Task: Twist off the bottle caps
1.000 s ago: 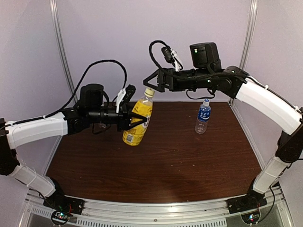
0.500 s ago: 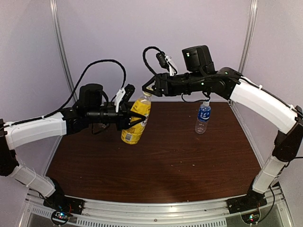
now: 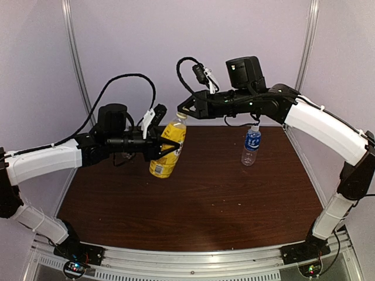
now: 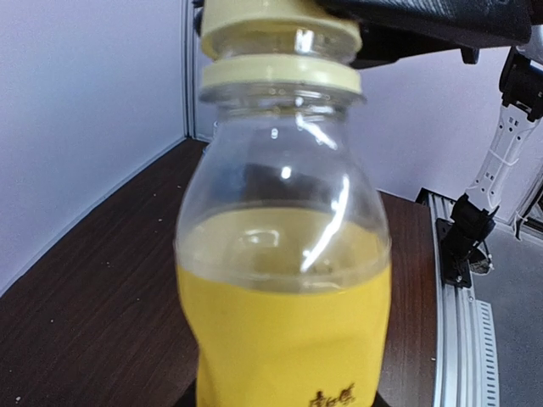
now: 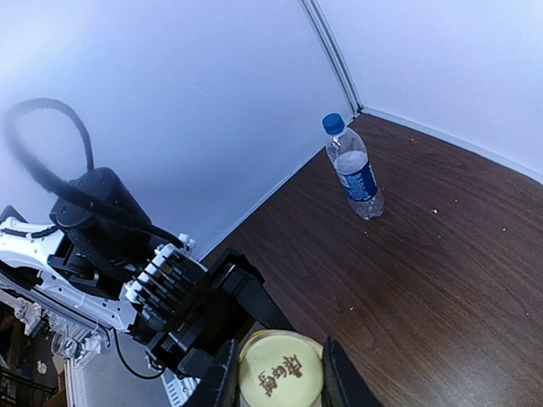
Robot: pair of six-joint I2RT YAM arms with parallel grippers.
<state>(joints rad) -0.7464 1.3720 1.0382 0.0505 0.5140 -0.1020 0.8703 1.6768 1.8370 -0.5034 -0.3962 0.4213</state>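
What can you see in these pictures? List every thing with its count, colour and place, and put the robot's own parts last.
yellow bottle: one, clear with a yellow wrap, held tilted in the air over the table's left part.
yellow cap: one, pale yellow, on the yellow bottle's neck.
clear bottle: one, clear with a blue label, standing at the table's far right.
blue cap: one, blue, on the clear bottle.
table: one, dark brown wood grain, under both arms.
left gripper: one, black, shut on the yellow bottle's body.
right gripper: one, black, shut on the yellow cap.
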